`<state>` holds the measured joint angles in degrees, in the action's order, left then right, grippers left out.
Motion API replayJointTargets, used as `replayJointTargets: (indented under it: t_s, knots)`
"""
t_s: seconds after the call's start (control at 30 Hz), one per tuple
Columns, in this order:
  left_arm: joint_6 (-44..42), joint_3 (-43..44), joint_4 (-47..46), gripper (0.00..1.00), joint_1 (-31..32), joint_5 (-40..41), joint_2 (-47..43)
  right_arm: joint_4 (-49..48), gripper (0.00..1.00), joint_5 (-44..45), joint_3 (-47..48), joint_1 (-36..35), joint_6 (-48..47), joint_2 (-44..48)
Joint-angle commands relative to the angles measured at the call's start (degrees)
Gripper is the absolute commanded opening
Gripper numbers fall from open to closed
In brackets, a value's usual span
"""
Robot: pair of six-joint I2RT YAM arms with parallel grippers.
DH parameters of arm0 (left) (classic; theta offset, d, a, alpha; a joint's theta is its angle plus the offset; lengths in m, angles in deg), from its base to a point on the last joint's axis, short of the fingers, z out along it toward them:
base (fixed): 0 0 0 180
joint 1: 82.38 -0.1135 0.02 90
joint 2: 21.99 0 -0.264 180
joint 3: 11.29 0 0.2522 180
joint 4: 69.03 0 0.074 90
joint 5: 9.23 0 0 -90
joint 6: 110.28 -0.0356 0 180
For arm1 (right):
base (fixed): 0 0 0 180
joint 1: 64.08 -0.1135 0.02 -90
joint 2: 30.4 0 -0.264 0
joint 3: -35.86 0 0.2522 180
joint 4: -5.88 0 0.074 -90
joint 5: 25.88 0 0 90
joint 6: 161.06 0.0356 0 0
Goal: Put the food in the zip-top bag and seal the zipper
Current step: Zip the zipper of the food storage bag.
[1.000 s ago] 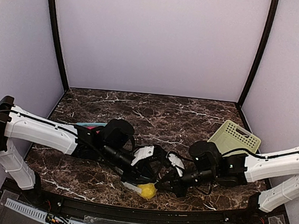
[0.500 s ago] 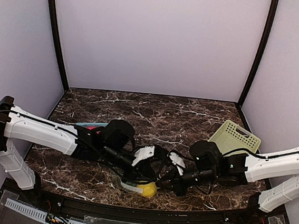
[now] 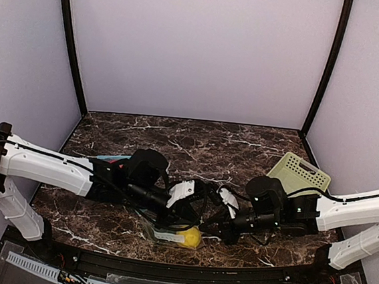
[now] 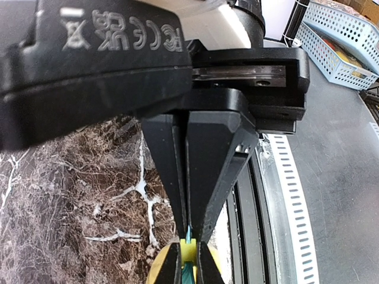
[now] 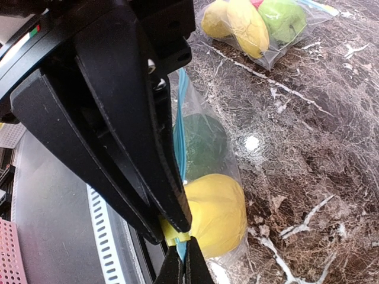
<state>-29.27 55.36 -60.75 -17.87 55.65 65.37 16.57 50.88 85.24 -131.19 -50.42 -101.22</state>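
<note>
Right wrist, left hand [image 5: 173,228] and right hand [image 5: 180,269] pinching clear bag [image 5: 232,167], glossy yellow fruit [image 5: 216,213]

From above, much of the zip-top bag [image 3: 160,234] is hidden beneath the left gripper [image 3: 195,220] and the right gripper [image 3: 213,228]. At the left wrist, its zipper [image 4: 188,272] is cut off by the bottom edge.

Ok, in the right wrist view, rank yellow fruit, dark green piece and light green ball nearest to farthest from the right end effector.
1. Yellow fruit, bagged, beside the right end effector's tips.
2. Dark green piece, behind it in that bag.
3. Light green ball, far at the top.
</note>
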Motion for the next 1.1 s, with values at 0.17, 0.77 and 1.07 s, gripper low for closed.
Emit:
replayJointTargets:
  t_s: [0.17, 0.77, 1.07]
  knots:
    - [0.0, -1.5, 11.7, 0.01, -0.8, -0.3, -3.7, 10.5, 0.0, 5.8, 0.7, 1.2, -1.6, 2.0]
    - [1.3, -1.5, 16.1, 0.01, -2.5, -0.3, -5.2, 20.4, 0.0, 17.0, 3.8, 1.5, 1.7, 2.4]
    - [3.0, -4.2, 16.0, 0.01, -3.0, 0.8, -7.1, 23.4, 0.0, 21.0, 5.1, 3.0, 5.2, 1.4]
